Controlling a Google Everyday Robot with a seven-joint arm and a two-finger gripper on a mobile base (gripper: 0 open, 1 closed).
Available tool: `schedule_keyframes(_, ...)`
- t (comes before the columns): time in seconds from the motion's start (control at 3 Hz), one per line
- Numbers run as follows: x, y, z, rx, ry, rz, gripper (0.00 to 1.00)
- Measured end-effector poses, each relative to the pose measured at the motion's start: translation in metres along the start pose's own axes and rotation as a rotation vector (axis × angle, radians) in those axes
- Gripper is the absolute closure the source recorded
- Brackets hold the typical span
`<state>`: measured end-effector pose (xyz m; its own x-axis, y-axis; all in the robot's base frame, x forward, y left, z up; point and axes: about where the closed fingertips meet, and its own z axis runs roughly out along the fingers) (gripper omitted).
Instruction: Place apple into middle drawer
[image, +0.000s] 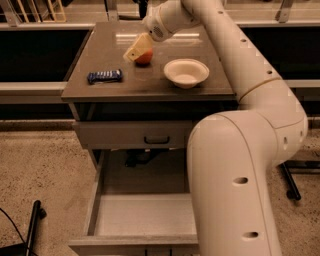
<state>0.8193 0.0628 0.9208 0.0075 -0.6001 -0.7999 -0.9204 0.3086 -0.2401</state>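
Cream-white and bulky, the robot arm (235, 165) fills the right side of the camera view, rising from the lower edge, bending at the right and reaching back over the cabinet to the back middle part of its top. The brown cabinet top (100, 55) carries three small things. Below it the middle drawer (145, 215) stands pulled far out toward the camera, a wide grey box with a flat bare floor and low side walls; its right part is hidden behind the arm. Above it the upper drawer front (115, 136) is closed, with a small black handle (157, 140) at its middle. A cream bowl (186, 73) sits upright on the right of the top. A blue snack bar (104, 76) lies flat near the left edge. The apple (145, 58), red-orange, rests on the top between them, farther back, well apart from the drawer. The tan gripper (136, 50) is tilted down against the apple's upper left side, covering part of it; I cannot tell whether it is spread or clamped on the fruit.
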Motion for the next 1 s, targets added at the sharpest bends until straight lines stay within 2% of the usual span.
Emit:
schedule_keyframes(0.33,0.014,-0.007,0.019,0.008,0.028,0.053,0.00)
schedule_keyframes(1.0,0.032,-0.025,0.037,0.061,0.097,0.241,0.00)
